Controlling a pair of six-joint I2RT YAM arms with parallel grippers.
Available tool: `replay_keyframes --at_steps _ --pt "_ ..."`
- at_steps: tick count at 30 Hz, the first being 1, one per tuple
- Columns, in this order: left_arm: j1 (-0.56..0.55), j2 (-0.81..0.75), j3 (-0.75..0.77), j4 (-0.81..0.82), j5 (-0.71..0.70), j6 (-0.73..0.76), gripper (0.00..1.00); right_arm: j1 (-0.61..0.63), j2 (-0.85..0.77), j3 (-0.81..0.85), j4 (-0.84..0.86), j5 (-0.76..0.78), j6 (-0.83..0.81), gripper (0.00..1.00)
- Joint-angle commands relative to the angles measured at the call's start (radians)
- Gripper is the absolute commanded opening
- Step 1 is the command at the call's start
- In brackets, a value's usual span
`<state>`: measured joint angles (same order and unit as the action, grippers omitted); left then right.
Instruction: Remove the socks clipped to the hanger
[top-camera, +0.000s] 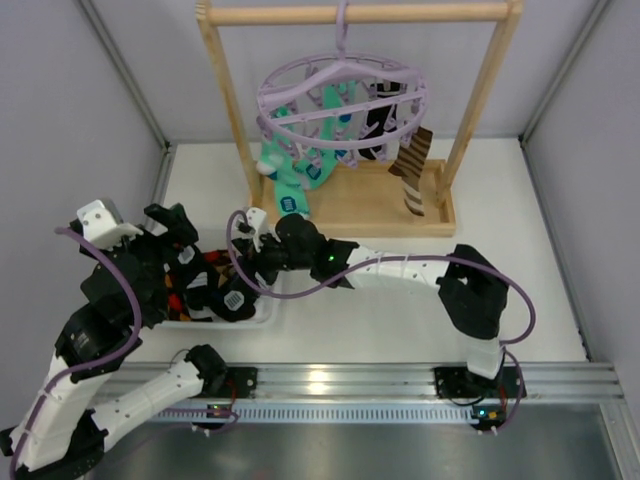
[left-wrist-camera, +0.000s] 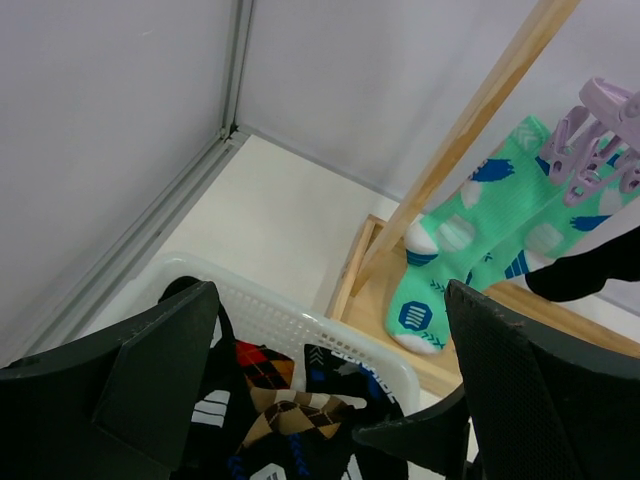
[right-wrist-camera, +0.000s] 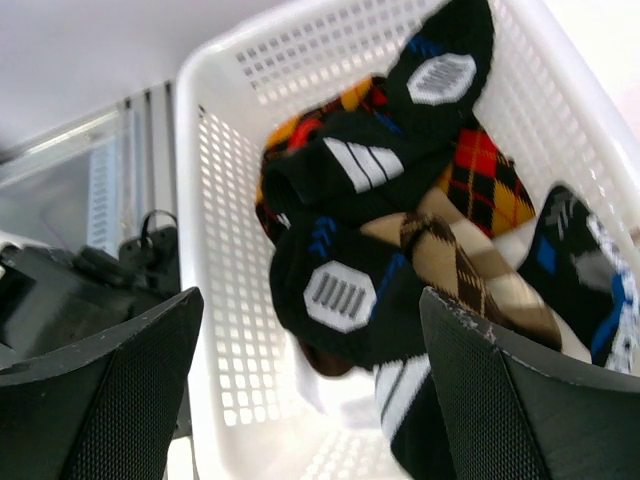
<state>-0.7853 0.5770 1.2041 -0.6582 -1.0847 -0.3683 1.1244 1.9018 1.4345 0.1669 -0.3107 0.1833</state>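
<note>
- The left arm (top-camera: 100, 340) is folding up at the near left corner, and the left jaws are standing spread wide over the near end of the basket (right-wrist-camera: 225, 330), gripping nothing.
- The right arm (top-camera: 400, 270) is reaching leftward across the bench (top-camera: 380, 320), and the right jaws are hanging released above the basket with nothing between them.
- The basket is sitting on the bench's left side and is holding loose socks (right-wrist-camera: 345, 300): black ones with white marks, a brown argyle one (right-wrist-camera: 450, 260) and a red-and-yellow plaid one (right-wrist-camera: 490, 170), all lying jumbled together.
- Beyond the basket, the rack (top-camera: 225, 110) is standing at the bench's far edge, by the back wall.
- The hanger (top-camera: 265, 100) is hanging by its hook from the rack's top bar, tilting slightly.
- Teal socks (top-camera: 285, 175) are dangling from pegs (left-wrist-camera: 575, 150) on the hanger's left side, their toes reaching down to the rack's base.
- A black sock (top-camera: 378, 120) is hanging clipped on the hanger's right side.
- A striped sock (top-camera: 412, 170), brown and white, is dangling at the hanger's far right, just beside the rack's right post.
</note>
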Motion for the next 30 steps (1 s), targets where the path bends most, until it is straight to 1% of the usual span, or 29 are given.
replay_keyframes --at_steps 1,5,8,9,11,12,13,14,15,16,17,18,20,21,25,26,27,29,30 --pt "0.001 0.015 0.011 0.034 0.016 -0.001 0.98 0.005 -0.105 -0.037 -0.001 0.061 -0.027 0.83" --pt "0.001 0.03 0.005 0.035 0.077 -0.03 0.98 0.003 -0.207 -0.133 0.016 0.145 -0.038 0.81" --pt "0.0 0.056 -0.012 0.037 0.155 -0.059 0.98 -0.011 -0.326 -0.247 0.026 0.226 -0.036 0.81" --pt "0.001 0.066 -0.023 0.038 0.179 -0.066 0.98 -0.023 -0.398 -0.313 0.028 0.251 -0.033 0.81" --pt "0.001 0.099 -0.047 0.063 0.251 -0.07 0.99 -0.049 -0.476 -0.374 0.02 0.275 -0.03 0.84" --pt "0.0 0.125 -0.057 0.074 0.27 -0.073 0.99 -0.058 -0.553 -0.429 0.01 0.301 -0.028 0.85" --pt "0.0 0.138 -0.066 0.106 0.285 -0.081 0.99 -0.069 -0.591 -0.456 -0.001 0.305 -0.027 0.87" --pt "0.001 0.152 -0.093 0.132 0.319 -0.08 0.98 -0.09 -0.628 -0.506 -0.029 0.34 -0.019 0.88" --pt "0.0 0.164 -0.113 0.164 0.331 -0.074 0.99 -0.103 -0.706 -0.529 -0.041 0.363 -0.018 0.89" --pt "0.003 0.19 -0.139 0.214 0.339 -0.046 0.99 -0.115 -0.745 -0.554 -0.056 0.372 -0.015 0.92" --pt "0.003 0.205 -0.188 0.311 0.365 -0.029 0.99 -0.135 -0.785 -0.578 -0.069 0.383 -0.013 0.93" --pt "0.003 0.24 -0.21 0.365 0.38 -0.011 0.99 -0.146 -0.863 -0.624 -0.091 0.395 -0.013 0.95" --pt "0.009 0.285 -0.248 0.484 0.416 0.014 0.99 -0.162 -0.935 -0.666 -0.113 0.41 -0.012 0.99" --pt "0.015 0.311 -0.253 0.515 0.424 0.019 0.99 -0.169 -0.999 -0.698 -0.145 0.432 -0.013 0.99" --pt "0.087 0.513 -0.218 0.598 0.457 0.019 0.99 -0.186 -1.127 -0.749 -0.216 0.455 -0.012 0.99" --pt "0.101 0.55 -0.183 0.6 0.45 0.019 0.98 -0.19 -1.147 -0.756 -0.225 0.456 -0.013 0.99" --pt "0.121 0.61 -0.169 0.614 0.413 0.02 0.98 -0.192 -1.185 -0.767 -0.233 0.458 -0.015 0.99" --pt "0.135 0.656 -0.158 0.649 0.385 0.028 0.98 -0.193 -1.227 -0.781 -0.256 0.461 -0.024 0.99" --pt "0.156 0.693 -0.163 0.73 0.393 0.038 0.98 -0.195 -1.239 -0.786 -0.26 0.463 -0.025 0.99"
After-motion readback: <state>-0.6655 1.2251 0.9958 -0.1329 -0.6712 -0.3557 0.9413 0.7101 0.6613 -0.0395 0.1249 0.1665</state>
